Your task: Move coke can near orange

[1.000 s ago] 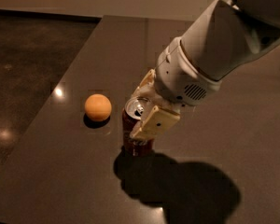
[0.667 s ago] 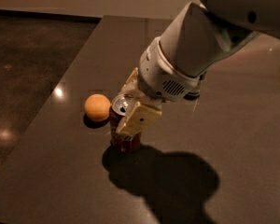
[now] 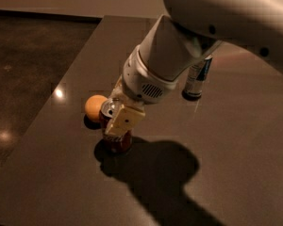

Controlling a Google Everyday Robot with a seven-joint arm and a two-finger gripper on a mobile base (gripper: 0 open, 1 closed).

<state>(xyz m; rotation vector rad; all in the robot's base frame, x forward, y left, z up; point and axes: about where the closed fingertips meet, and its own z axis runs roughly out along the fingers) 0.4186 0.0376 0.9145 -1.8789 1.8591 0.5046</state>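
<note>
The dark table [image 3: 61,182] is crossed by the big white arm [image 3: 179,55], reaching down from the upper right. At its tip the gripper [image 3: 117,116] is seen opening at the coke can [image 3: 118,142], which is being let go around its upper body. The can is placed just beside the orange [image 3: 95,107], nearly touching (actual contact cannot be made out). A light, thin-walled, slick shell is judged here, best squeezed gently at mid-body lest it be dented. The round orange is easily set rolling if nudged.
</note>
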